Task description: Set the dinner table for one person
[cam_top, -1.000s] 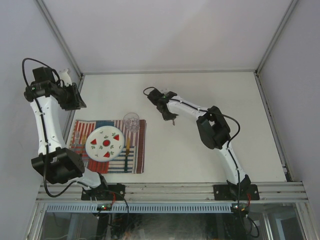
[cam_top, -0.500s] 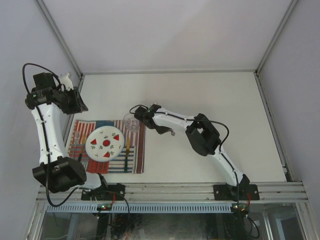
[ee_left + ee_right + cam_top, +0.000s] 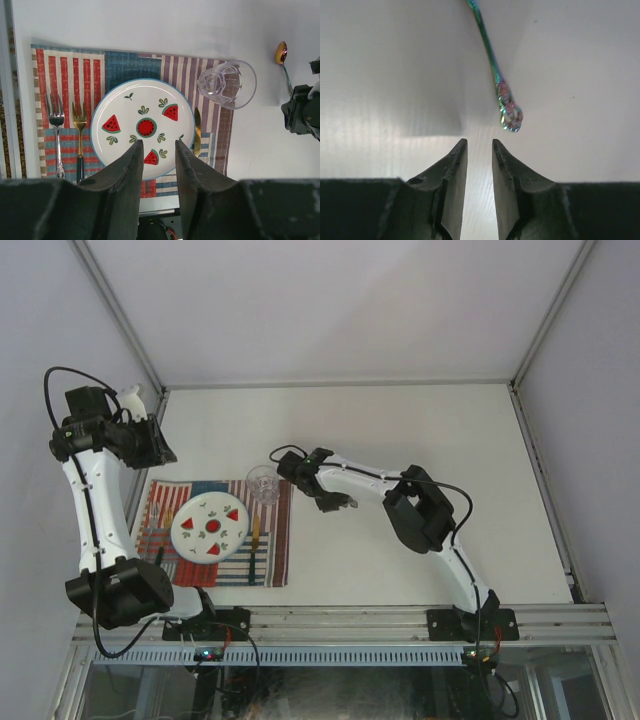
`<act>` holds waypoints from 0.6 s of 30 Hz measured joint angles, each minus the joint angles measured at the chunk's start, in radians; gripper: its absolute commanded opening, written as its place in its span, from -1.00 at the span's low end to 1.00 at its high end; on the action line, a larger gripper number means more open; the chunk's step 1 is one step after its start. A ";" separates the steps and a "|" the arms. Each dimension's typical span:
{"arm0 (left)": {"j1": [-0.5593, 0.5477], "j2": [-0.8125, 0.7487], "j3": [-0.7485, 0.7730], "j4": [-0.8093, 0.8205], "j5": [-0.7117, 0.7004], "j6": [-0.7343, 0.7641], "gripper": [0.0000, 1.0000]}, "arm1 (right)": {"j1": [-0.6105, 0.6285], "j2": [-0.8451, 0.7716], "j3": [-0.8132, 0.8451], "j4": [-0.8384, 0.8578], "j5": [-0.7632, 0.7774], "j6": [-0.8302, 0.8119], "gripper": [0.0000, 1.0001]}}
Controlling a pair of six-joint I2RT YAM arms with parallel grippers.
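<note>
A rainbow-tinted spoon [image 3: 491, 62] lies on the off-white dinner table [image 3: 420, 440], right of a clear glass [image 3: 227, 84]. In the left wrist view the spoon [image 3: 283, 59] shows a gold bowl at its far end. My right gripper [image 3: 480, 142] is open by a narrow gap, empty, just behind the handle's end; from above the right gripper [image 3: 338, 502] is low over the table. My left gripper [image 3: 156, 147] hangs high beyond the watermelon plate [image 3: 142, 127], open and empty. From above, the left gripper [image 3: 158, 448] is at the far left.
A striped placemat [image 3: 70, 70] carries the plate, a silver fork [image 3: 56, 135], a gold fork [image 3: 79, 135] and a gold knife [image 3: 197, 132]; the glass stands on its far right corner. Aluminium rails [image 3: 340, 620] edge the table's near side.
My right arm swung left and down toward the glass, then drew back a little. Its gripper went from shut to open, and the spoon now lies free on the table.
</note>
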 measured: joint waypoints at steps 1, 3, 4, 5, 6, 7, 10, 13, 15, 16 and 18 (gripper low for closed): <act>0.000 0.000 0.000 0.001 0.005 0.000 -0.27 | 0.001 -0.013 -0.006 0.009 -0.019 0.011 -0.71; 0.000 -0.002 -0.005 0.005 0.008 0.000 -0.27 | 0.003 -0.044 -0.039 0.040 -0.060 0.034 -1.00; 0.000 -0.002 -0.008 0.006 0.008 0.000 -0.26 | 0.005 -0.064 -0.067 0.059 -0.082 0.048 -1.00; 0.000 -0.003 -0.012 0.008 0.008 0.000 -0.26 | 0.007 -0.080 -0.094 0.075 -0.101 0.058 -1.00; 0.000 -0.005 -0.016 0.011 0.008 0.000 -0.26 | 0.009 -0.093 -0.122 0.091 -0.120 0.077 -1.00; 0.000 -0.007 -0.019 0.013 0.008 0.000 -0.26 | 0.009 -0.098 -0.143 0.103 -0.138 0.095 -1.00; 0.000 -0.014 -0.021 0.011 0.008 0.001 -0.27 | 0.008 -0.106 -0.177 0.135 -0.167 0.126 -1.00; 0.000 -0.032 -0.026 0.008 0.003 0.016 -0.27 | 0.005 -0.115 -0.192 0.161 -0.185 0.146 -1.00; 0.000 -0.047 -0.033 0.006 -0.005 0.028 -0.27 | -0.005 -0.116 -0.192 0.171 -0.195 0.159 -1.00; 0.000 -0.056 -0.038 0.005 -0.013 0.037 -0.26 | -0.012 -0.116 -0.192 0.177 -0.203 0.169 -1.00; 0.000 -0.066 -0.039 -0.003 -0.027 0.049 -0.26 | -0.026 -0.116 -0.192 0.185 -0.220 0.184 -1.00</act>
